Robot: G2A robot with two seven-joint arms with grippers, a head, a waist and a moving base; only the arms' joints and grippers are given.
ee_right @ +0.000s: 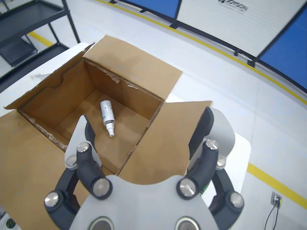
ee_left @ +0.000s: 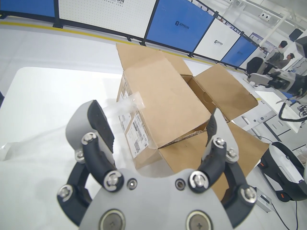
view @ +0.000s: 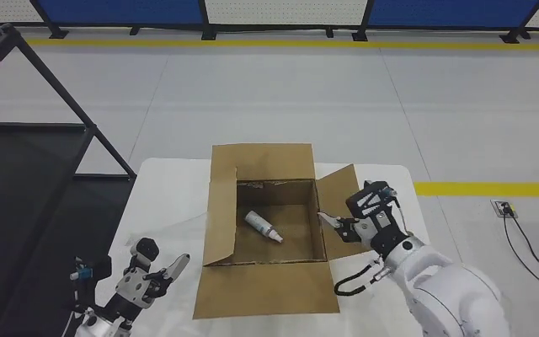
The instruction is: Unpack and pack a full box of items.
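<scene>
An open cardboard box [view: 221, 211] stands in the middle of the white table [view: 164, 206] with its flaps spread out. One white spray bottle [view: 264, 227] lies on its side on the box floor, also seen as the bottle [ee_right: 107, 116] in the right wrist view. My right gripper [view: 335, 223] hangs open over the box's right flap [ee_right: 165, 142], just outside the opening, with nothing between its fingers [ee_right: 202, 125]. My left gripper [view: 162, 268] is open and empty above the table's front left part, facing the box's outer left wall [ee_left: 165, 101].
A crumpled clear plastic wrapper [ee_left: 130, 100] lies against the box's left wall. A black metal shelf rack [view: 42, 185] stands left of the table. Blue and white partition panels [view: 278, 10] line the far floor. Bare tabletop lies left of the box.
</scene>
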